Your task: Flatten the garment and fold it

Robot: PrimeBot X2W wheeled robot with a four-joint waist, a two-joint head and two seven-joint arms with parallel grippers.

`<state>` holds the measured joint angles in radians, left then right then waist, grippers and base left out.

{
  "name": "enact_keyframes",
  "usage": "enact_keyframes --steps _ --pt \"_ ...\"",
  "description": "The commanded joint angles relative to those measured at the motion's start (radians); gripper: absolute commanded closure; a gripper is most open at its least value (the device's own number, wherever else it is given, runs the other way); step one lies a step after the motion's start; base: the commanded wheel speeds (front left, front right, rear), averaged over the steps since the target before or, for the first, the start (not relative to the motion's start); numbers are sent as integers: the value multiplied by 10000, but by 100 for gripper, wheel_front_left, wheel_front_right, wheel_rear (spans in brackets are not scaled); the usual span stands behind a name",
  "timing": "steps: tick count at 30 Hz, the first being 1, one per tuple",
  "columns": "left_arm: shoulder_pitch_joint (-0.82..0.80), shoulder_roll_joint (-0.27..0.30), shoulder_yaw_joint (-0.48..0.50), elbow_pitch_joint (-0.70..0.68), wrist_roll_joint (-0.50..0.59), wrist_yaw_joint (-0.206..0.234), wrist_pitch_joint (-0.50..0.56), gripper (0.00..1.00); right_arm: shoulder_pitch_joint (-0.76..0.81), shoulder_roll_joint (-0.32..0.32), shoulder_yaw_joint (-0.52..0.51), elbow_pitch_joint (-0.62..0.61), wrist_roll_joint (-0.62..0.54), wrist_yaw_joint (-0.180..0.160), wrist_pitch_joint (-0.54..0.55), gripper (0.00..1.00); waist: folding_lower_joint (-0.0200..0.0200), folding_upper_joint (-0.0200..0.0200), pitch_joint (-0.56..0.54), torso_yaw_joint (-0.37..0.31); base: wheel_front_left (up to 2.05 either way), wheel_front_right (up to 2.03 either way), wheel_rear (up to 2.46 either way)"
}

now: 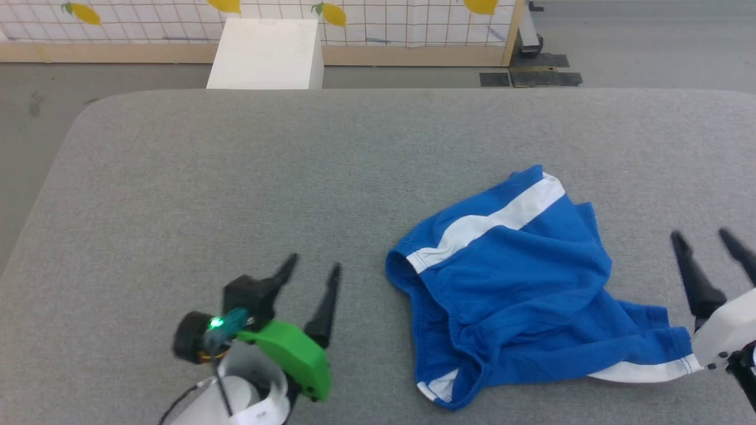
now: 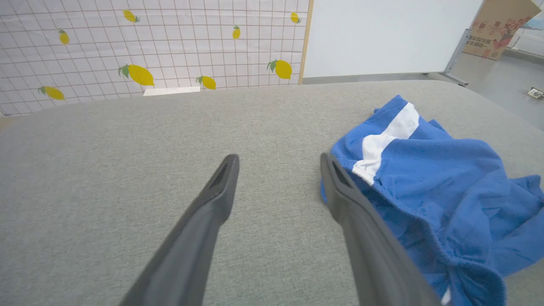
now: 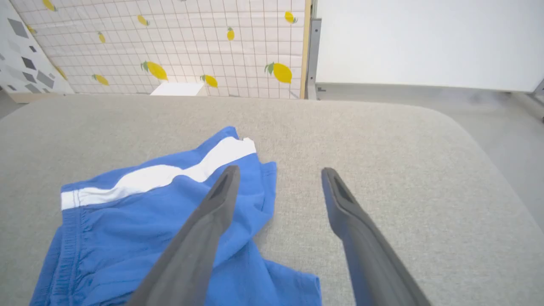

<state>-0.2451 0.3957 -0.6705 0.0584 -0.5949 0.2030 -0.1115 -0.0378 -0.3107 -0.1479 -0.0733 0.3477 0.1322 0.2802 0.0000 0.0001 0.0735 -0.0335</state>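
The garment (image 1: 520,283), bright blue shorts with white side stripes, lies crumpled on the right half of the grey table (image 1: 236,177). It also appears as the garment (image 2: 446,187) at the right of the left wrist view and the garment (image 3: 140,212) at the lower left of the right wrist view. My left gripper (image 1: 313,262) hangs open above the table a little to the left of the shorts, empty. My right gripper (image 1: 703,236) is open at the right edge, just right of the cloth, holding nothing. In the right wrist view its left finger (image 3: 212,212) shows in front of the blue fabric.
A white box (image 1: 269,53) stands on the floor beyond the table's far edge, before a lemon-print grid wall (image 1: 384,23). A cardboard box (image 2: 497,25) sits far right in the left wrist view. The table's rounded far corners drop to grey floor.
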Motion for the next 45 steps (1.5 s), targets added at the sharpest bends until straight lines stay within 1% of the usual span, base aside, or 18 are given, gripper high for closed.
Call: enact_keyframes --steps 1,3,6,8,11,13,16,19,25,30,31,33,36,39,45 --pt "-283 -75 -139 -99 -163 -184 350 0 -64 113 -60 -168 -251 -15 -403 0 0 -1 55 -72 0 0 0" --pt "-564 -72 -400 -196 -321 -443 1080 0 18 396 -279 -346 -587 -15 -937 0 0 -1 187 -157 0 0 0" --pt "-1124 -221 -612 -304 -663 -642 2202 0 148 958 -632 -554 -1027 -15 -1553 0 0 -1 466 -314 0 0 0" --pt "-1492 -362 -713 -294 -939 -731 2934 0 273 1235 -716 -668 -1348 -15 -1764 0 0 -1 659 -438 0 0 0" --pt "-1987 -488 -886 -108 -1331 -824 4088 0 396 1567 -683 -756 -1536 -15 -1938 0 0 -1 933 -668 0 0 0" --pt "-2313 -565 -874 60 -1536 -769 4662 0 427 1666 -577 -788 -1624 -15 -2042 0 0 -1 1141 -851 0 0 0" --pt "-2918 -550 -909 333 -1354 -818 4930 0 405 1753 -476 -795 -1705 -15 -2167 0 0 -1 1454 -1139 0 0 0" --pt "-3351 -496 -1040 698 -1205 -963 5202 0 350 1842 -476 -744 -1739 -15 -2243 0 0 -1 1728 -1346 0 0 0" --pt "-4070 -233 -1564 1472 -906 -1559 5955 0 237 2054 -482 -507 -1811 -15 -2423 0 0 -1 2200 -1650 0 0 0" --pt "-4370 -31 -1865 1887 -772 -1933 6350 0 132 2227 -494 -304 -1834 -15 -2582 0 0 -1 2493 -1775 0 0 0" --pt "-4403 10 -1917 1947 -771 -2033 6397 3 116 2255 -487 -256 -1846 -15 -2613 0 0 -1 2529 -1785 0 0 0" --pt "-4436 78 -1970 2001 -804 -2180 6455 100 96 2294 -487 -181 -1865 -15 -2660 0 0 -1 2570 -1784 0 0 0" --pt "-4438 139 -1888 2005 -830 -2220 6245 100 83 2336 -543 -64 -1891 -15 -2707 0 0 -1 2512 -1735 0 0 0" --pt "-4371 190 -1759 1934 -837 -2161 5911 100 83 2372 -642 98 -1941 -15 -2680 0 0 -1 2258 -1639 0 0 0" --pt "-4281 415 -1259 1416 -961 -1806 5383 100 90 2400 -776 207 -2004 -15 -2542 0 0 -1 1677 -1341 0 0 0"
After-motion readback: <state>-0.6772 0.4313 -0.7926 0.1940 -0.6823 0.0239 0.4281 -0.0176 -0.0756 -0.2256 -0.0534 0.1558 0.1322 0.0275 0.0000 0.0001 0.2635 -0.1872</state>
